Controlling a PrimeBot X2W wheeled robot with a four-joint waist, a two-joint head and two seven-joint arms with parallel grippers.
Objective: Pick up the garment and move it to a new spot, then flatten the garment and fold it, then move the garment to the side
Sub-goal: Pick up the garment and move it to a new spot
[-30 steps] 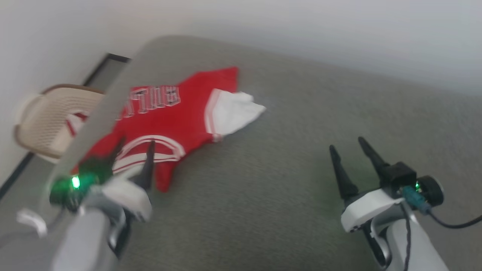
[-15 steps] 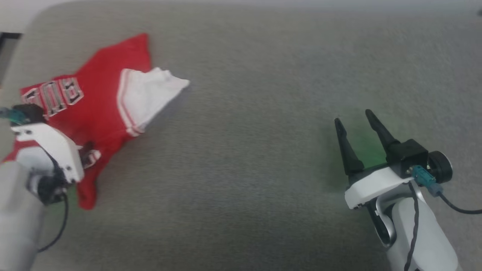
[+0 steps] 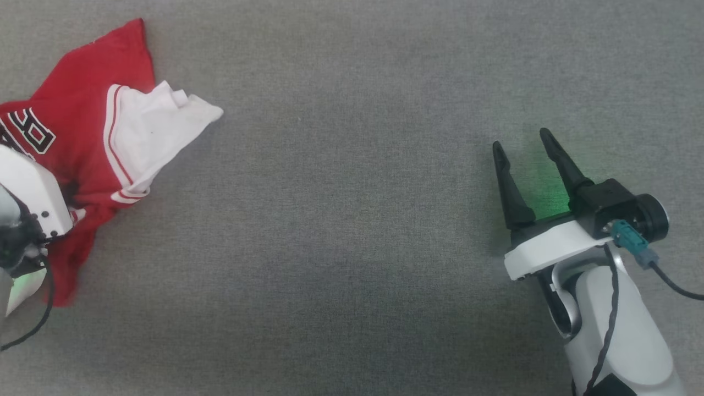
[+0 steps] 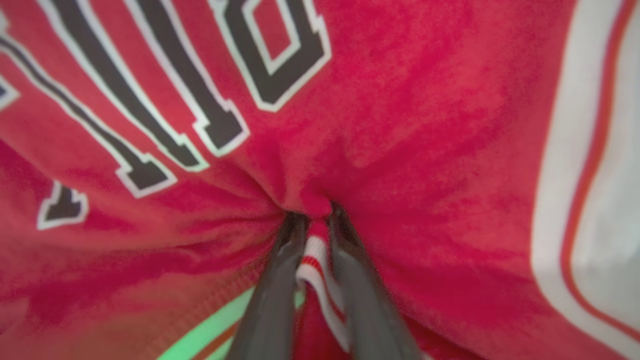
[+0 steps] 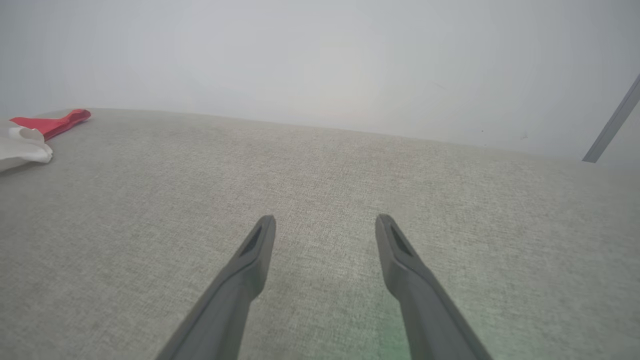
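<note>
Left fingers [image 4: 272,280] nearly shut, pinching a bunched fold of the garment [image 4: 410,130], striped trim caught between the tips; soft red knit puckers out ahead and to both sides. Right fingers [image 3: 509,187] spread wide, empty, over grey woven worktop [image 3: 352,247]. Garment is well apart to their left, long axis roughly along their pointing, crumpled white sleeve [image 3: 154,126] nearest them; left arm is nearer.

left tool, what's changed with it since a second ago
The left tool was open above the jersey; it has come down and closed, pinching a fold of red fabric and striped trim. The head camera swung too. The right tool stayed open above the grey fabric surface.
</note>
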